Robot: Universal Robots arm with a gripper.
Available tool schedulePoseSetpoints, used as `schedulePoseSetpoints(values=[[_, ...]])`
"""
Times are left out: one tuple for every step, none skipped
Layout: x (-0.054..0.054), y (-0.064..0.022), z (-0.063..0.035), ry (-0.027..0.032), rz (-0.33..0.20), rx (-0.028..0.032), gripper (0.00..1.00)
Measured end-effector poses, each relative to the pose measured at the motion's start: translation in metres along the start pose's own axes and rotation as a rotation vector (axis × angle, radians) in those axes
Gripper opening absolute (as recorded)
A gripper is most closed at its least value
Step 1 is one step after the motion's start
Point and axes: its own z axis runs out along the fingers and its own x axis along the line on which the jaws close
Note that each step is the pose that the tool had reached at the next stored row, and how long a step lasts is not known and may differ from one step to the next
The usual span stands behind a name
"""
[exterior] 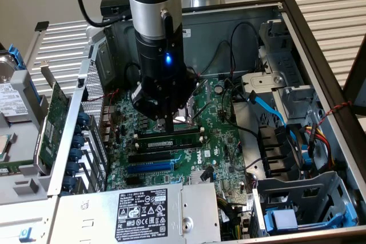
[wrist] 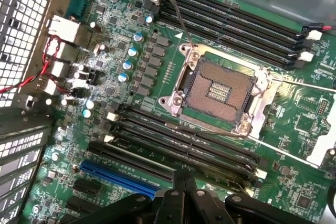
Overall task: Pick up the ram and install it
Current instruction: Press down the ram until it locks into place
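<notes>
The ram, a thin green stick with a small white label, stands on edge in a black slot just in front of the CPU socket. My gripper hangs straight down over the stick's left half with its dark fingers shut together, their tips at the stick's top edge. I cannot tell whether they touch it. In the wrist view the shut gripper points at the bank of long black slots beside the socket.
The motherboard lies inside an open PC case. A blue slot and the power supply lie nearer the camera. Blue and black cables cross at the exterior view's right. A green expansion card stands outside the case.
</notes>
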Motion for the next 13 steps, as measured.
schedulePoseSetpoints(values=[[0.0, 0.0, 0.0, -0.0002, 0.011, 0.0, 0.11], [0.0, 0.0, 0.0, -0.0003, 0.023, 0.0, 0.11], [0.0, 0.0, 0.0, -0.0005, 0.034, 0.0, 0.11], [0.0, 0.0, 0.0, -0.0005, 0.045, 0.0, 0.11], [0.0, 0.0, 0.0, -0.0005, 0.057, 0.0, 0.11], [0.0, 0.0, 0.0, -0.0006, 0.068, 0.0, 0.11], [0.0, 0.0, 0.0, -0.0006, 0.08, -0.0001, 0.11], [0.0, 0.0, 0.0, -0.0006, 0.091, -0.0001, 0.11], [0.0, 0.0, 0.0, -0.0007, 0.103, -0.0001, 0.11], [0.0, 0.0, 0.0, -0.0008, 0.115, 0.0, 0.11], [0.0, 0.0, 0.0, -0.0009, 0.125, 0.0, 0.11], [0.0, 0.0, 0.0, -0.0012, 0.136, 0.0001, 0.11], [0.0, 0.0, 0.0, -0.0014, 0.147, 0.0003, 0.11]])
